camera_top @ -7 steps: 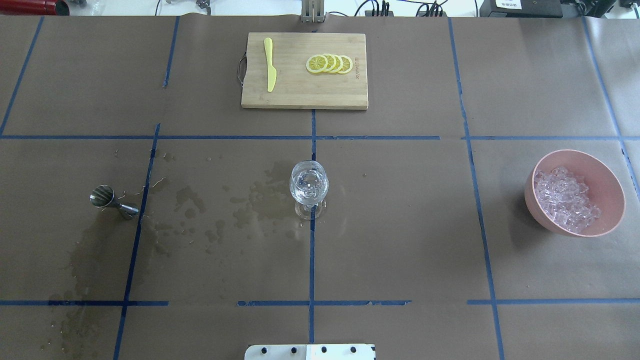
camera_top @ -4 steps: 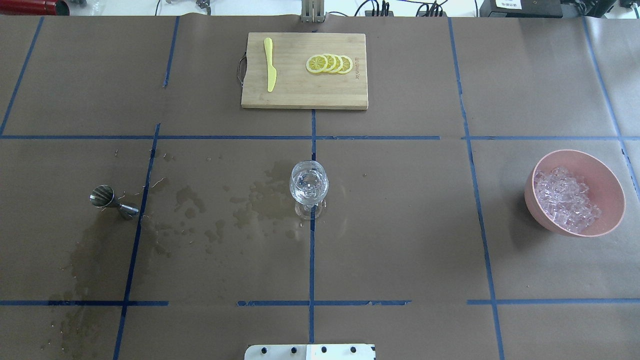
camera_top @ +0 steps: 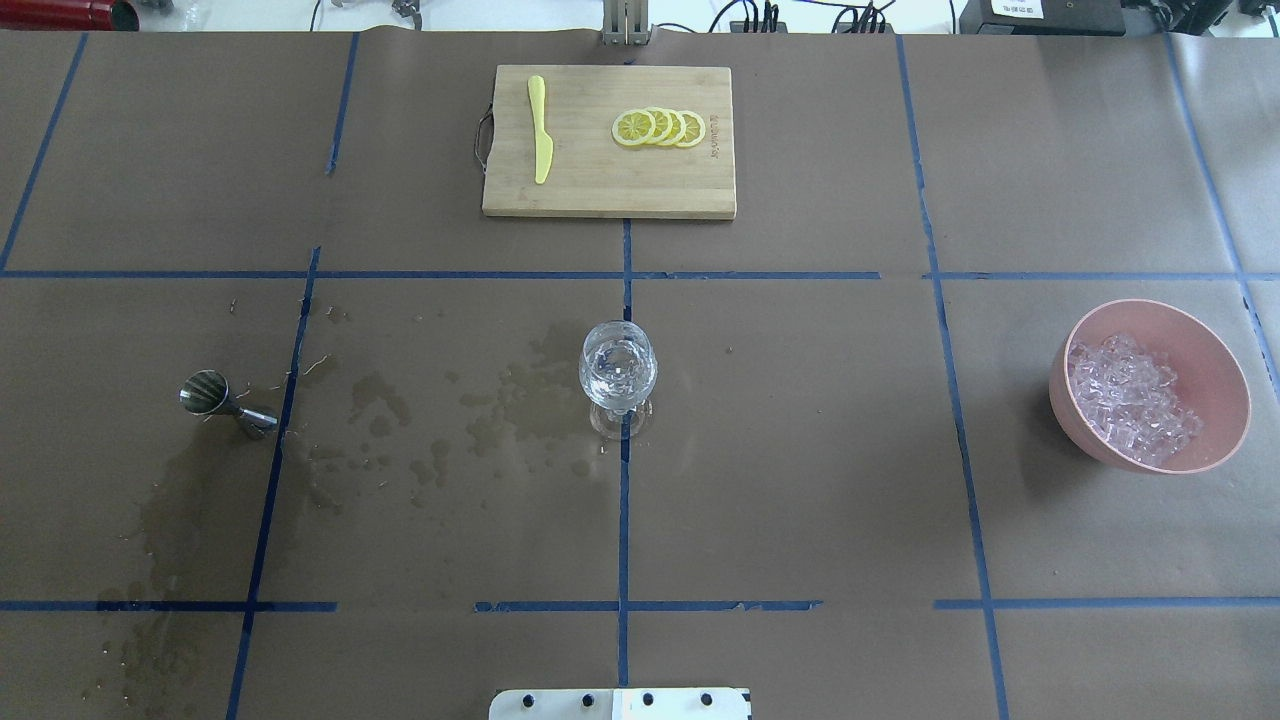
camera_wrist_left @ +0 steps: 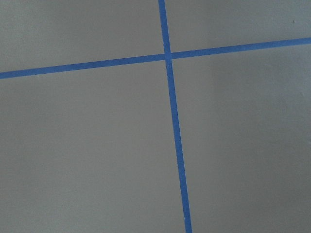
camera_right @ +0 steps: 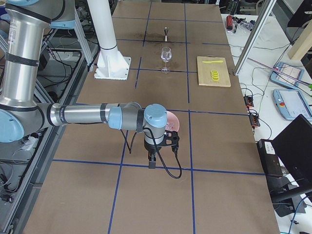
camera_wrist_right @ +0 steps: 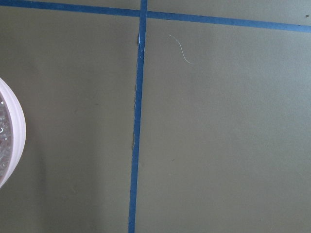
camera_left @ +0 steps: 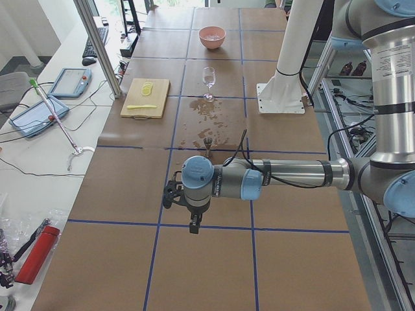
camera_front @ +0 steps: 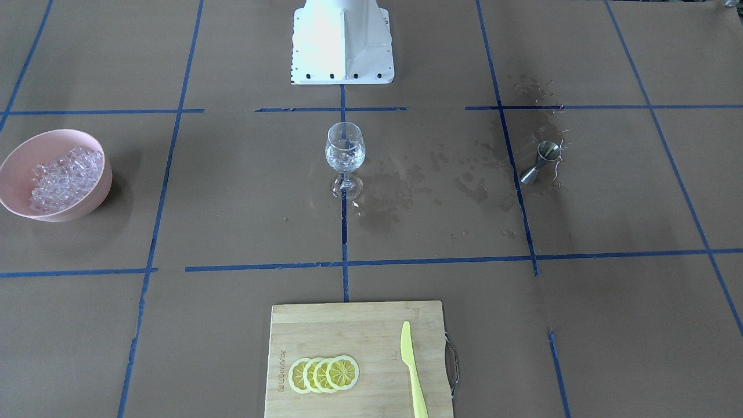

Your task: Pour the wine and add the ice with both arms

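Observation:
A clear stemmed wine glass (camera_top: 618, 372) stands upright at the table's centre, with clear glinting contents; I cannot tell the wine from ice in it. The ice (camera_top: 1130, 400) is heaped in a pink bowl (camera_top: 1215, 370) at the right. A steel jigger (camera_top: 225, 400) stands upright at the left. My left gripper (camera_left: 192, 227) shows only in the exterior left view, hanging over bare paper short of the jigger (camera_left: 208, 141). My right gripper (camera_right: 152, 163) shows only in the exterior right view, just before the bowl (camera_right: 173, 122). I cannot tell whether either is open or shut.
A wooden cutting board (camera_top: 610, 190) with a yellow knife (camera_top: 541, 130) and lemon slices (camera_top: 660, 128) lies at the far middle. Wet stains (camera_top: 400, 420) spread between jigger and glass. The white robot base (camera_front: 342, 52) stands at the near edge.

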